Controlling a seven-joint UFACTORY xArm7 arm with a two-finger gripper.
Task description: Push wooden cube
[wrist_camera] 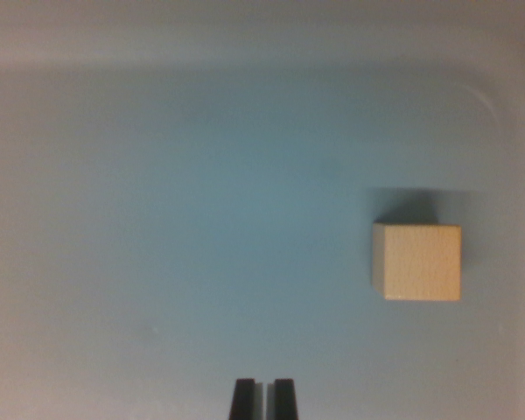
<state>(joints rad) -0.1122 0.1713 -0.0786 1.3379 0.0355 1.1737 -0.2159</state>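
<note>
wrist view, looking straight down on a pale blue-grey surface. i see a lighter band running along the top of the view, curving down at the upper right corner like the rounded rim of a tray or bin; i cannot tell which. the floor is bare across the whole left and centre, so open room lies on the wrist view's left and above the gripper. on the wrist view's right the room is tighter: the cube sits near that rim but apart from it.

the cube is light, unfinished wood, faint grain showing on its top face, edges clean and square to the frame. its left side face shows as a narrow darker strip. a soft shadow falls above it and slightly to its left. it rests flat on the surface, right of centre.

the gripper enters at the bottom edge, only two dark fingertips visible, pressed nearly together with a thin sliver between them, holding nothing. it is well apart from the cube, below and to the cube's left.
</note>
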